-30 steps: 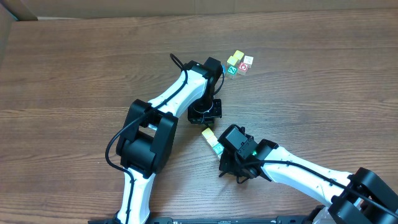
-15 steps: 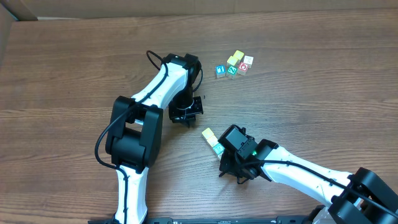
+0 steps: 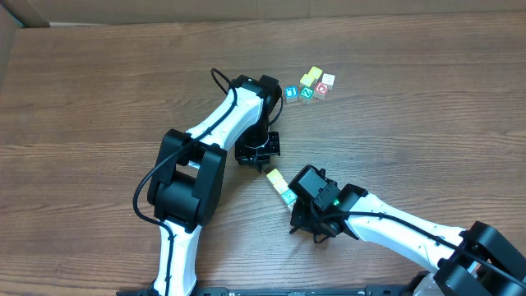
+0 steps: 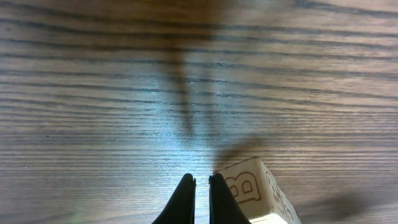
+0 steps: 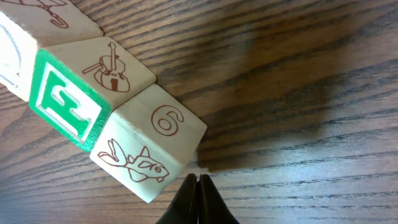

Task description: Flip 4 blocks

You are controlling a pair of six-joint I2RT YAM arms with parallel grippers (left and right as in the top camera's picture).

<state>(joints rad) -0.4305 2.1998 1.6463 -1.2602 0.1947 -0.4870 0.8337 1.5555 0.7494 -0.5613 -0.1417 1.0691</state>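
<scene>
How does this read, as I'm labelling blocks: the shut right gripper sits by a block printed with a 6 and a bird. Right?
Not a bird: the right wrist view shows the shut right gripper by a block printed with a 6 and a fish.

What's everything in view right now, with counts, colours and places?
table: one, brown wood, under everything
yellow blocks: apparently two, yellow, far side of the cluster
green-faced block: one, teal-green, cluster's near side
whitish block: one, cream, cluster's right end
blue-faced block: one, blue, left of the green-faced one
red-faced block: one, red, beside the whitish one
block row: three, pale wood, one green E face, touching, at the right jaws
B block: one, cream, beside the left jaws; possibly the row's end
left arm: one, white and black, jaws shut, empty
right arm: one, white and black, jaws shut, empty
</scene>
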